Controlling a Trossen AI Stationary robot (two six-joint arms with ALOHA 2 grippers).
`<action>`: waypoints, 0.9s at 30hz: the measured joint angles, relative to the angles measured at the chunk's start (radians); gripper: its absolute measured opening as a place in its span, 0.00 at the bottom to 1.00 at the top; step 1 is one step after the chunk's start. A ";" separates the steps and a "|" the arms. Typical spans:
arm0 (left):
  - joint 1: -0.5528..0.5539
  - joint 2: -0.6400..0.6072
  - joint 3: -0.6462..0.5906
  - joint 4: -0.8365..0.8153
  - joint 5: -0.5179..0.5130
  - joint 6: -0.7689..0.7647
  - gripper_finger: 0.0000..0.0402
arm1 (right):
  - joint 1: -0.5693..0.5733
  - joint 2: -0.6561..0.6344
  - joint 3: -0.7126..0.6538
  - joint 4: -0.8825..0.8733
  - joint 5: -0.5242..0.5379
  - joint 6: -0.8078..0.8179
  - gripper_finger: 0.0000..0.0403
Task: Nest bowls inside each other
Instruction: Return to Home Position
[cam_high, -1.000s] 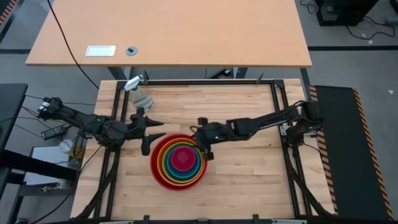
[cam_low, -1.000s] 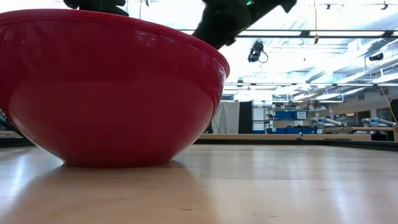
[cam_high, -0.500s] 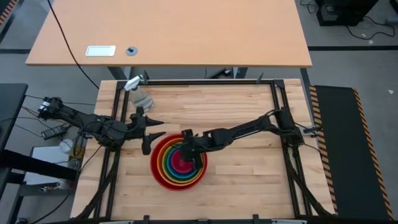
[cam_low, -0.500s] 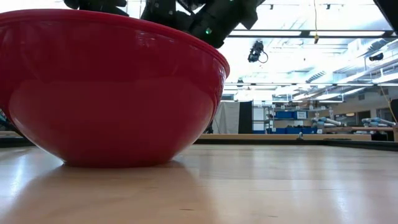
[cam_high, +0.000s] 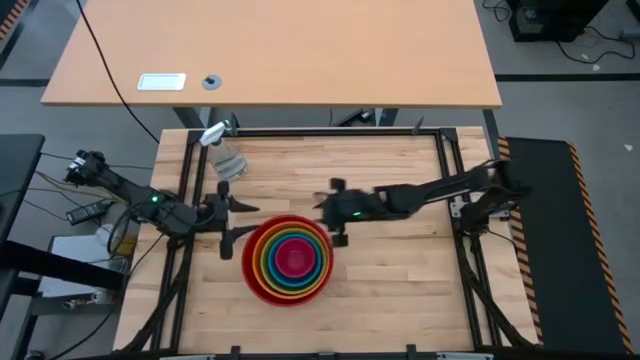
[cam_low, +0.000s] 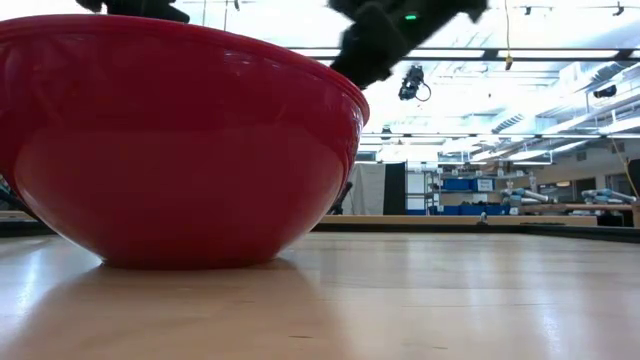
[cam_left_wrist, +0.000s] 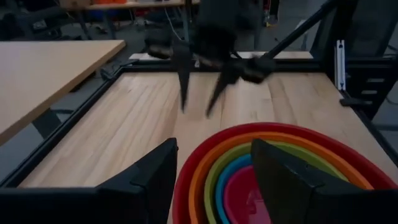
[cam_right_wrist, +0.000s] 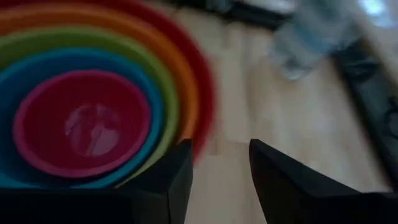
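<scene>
Five bowls sit nested on the wooden table: red (cam_high: 252, 278) outermost, then orange (cam_high: 262, 265), olive green (cam_left_wrist: 221, 167), blue (cam_right_wrist: 25, 74), and pink (cam_high: 293, 257) innermost. In the low view the red bowl (cam_low: 180, 150) rests on its base. My left gripper (cam_high: 232, 214) stands open just left of the red rim; its wrist view looks across the bowls between its fingers (cam_left_wrist: 214, 177). My right gripper (cam_high: 337, 212) hangs open beyond the stack's far right rim, clear of the bowls, with bare wood between its fingers (cam_right_wrist: 221, 177).
A clear spray bottle (cam_high: 224, 152) with a white trigger stands at the table's far left, behind my left gripper, and shows blurred in the right wrist view (cam_right_wrist: 311, 37). A black frame (cam_high: 330, 131) borders the table. Bare wood lies right of the bowls.
My right gripper swung left over the nested bowls half a second ago, then drew back toward the table's right and far side, ending off the stack's far right rim. The bowls have stayed where they were.
</scene>
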 joint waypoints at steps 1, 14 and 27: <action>0.001 -0.008 -0.025 0.034 0.000 0.010 0.52 | -0.004 -0.044 -0.059 0.050 0.015 0.012 0.41; 0.083 -0.187 -0.387 0.503 0.072 0.088 0.52 | -0.051 -0.608 -0.604 0.387 0.028 0.054 0.41; 0.158 -0.321 -0.550 0.530 0.093 0.170 0.52 | -0.187 -1.218 -0.986 0.403 -0.042 0.182 0.38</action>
